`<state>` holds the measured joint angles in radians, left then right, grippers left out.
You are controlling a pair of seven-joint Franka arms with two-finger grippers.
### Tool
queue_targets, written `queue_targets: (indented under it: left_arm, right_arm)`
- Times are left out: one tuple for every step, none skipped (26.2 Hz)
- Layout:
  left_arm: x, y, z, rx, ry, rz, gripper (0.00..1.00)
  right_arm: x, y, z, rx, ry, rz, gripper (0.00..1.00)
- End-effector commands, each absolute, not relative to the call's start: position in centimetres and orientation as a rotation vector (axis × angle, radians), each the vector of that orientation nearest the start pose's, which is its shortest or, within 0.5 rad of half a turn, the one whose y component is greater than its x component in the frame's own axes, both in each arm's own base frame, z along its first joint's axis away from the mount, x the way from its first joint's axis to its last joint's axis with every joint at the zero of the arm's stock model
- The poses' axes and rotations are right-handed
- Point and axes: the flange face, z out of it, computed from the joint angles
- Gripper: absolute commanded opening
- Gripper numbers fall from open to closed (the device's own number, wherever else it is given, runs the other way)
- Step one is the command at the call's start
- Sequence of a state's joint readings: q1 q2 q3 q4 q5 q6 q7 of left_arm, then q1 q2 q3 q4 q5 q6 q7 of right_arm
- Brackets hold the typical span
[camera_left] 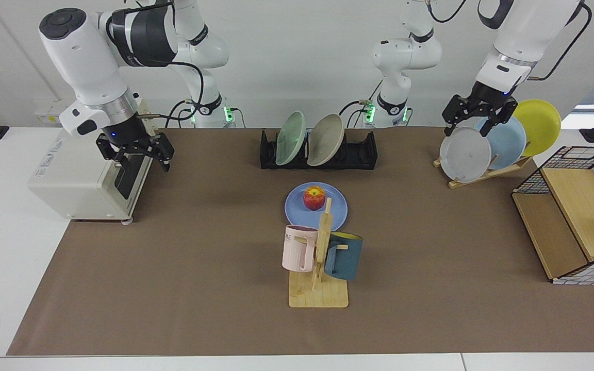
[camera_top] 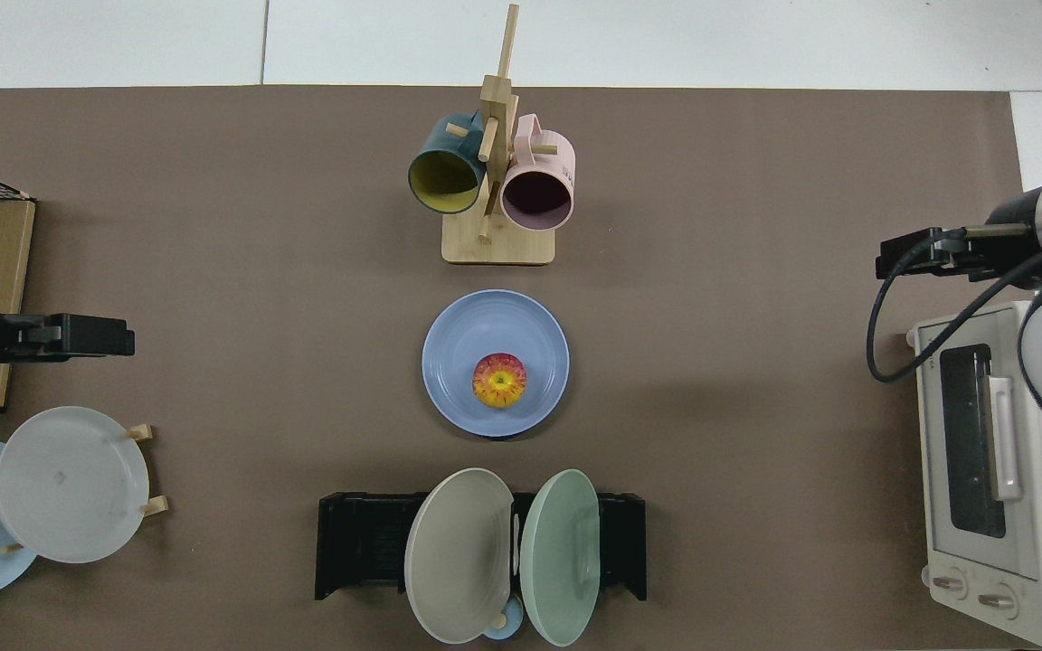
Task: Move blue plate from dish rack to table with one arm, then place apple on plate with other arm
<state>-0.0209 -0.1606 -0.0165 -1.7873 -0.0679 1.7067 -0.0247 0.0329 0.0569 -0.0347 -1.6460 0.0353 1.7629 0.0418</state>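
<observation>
The blue plate (camera_left: 316, 206) lies flat on the table (camera_left: 183, 268), out in front of the dish rack (camera_left: 318, 150) and just behind a wooden mug stand (camera_left: 319, 268), with the apple (camera_left: 314, 198) resting on it a little off centre, so both steps look done to me. The plate seems stiff, matte and light enough for one gripper, best pinched at its shallow rim; it could chip if dropped. The apple looks firm, smooth and apt to roll, so I would take it across its widest part. The right gripper (camera_left: 134, 154) hangs empty, fingers apart, beside the toaster oven (camera_left: 88, 170), well away from the plate. The left gripper (camera_left: 479, 114) hovers empty, fingers spread, high up in front of the grey plate (camera_left: 465, 154) in the slanted wooden rack. The brown sheet looks flat and grippy. Two more plates stand in the dish rack, and a wire basket (camera_left: 580, 206) sits at the far side.
</observation>
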Motion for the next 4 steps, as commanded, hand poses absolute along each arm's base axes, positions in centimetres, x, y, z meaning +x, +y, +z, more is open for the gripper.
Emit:
queue_targets:
  left_arm:
    - [51.12,-2.57,62.6,-3.213,0.008,-0.115,1.0]
    - [51.12,-2.57,62.6,-3.213,0.008,-0.115,1.0]
    - [51.1,-2.57,62.59,-3.213,0.008,-0.112,1.0]
    - [51.12,-2.57,62.6,-3.213,0.008,-0.115,1.0]
  right_arm:
    - [58.48,-0.15,57.34,-3.124,0.047,-0.036,1.0]
    - [58.36,-0.19,57.3,-3.129,0.046,-0.026,1.0]
    - [58.2,-0.05,57.34,-3.132,0.043,-0.017,1.0]
    - [58.1,0.13,57.31,-3.132,0.038,-0.01,1.0]
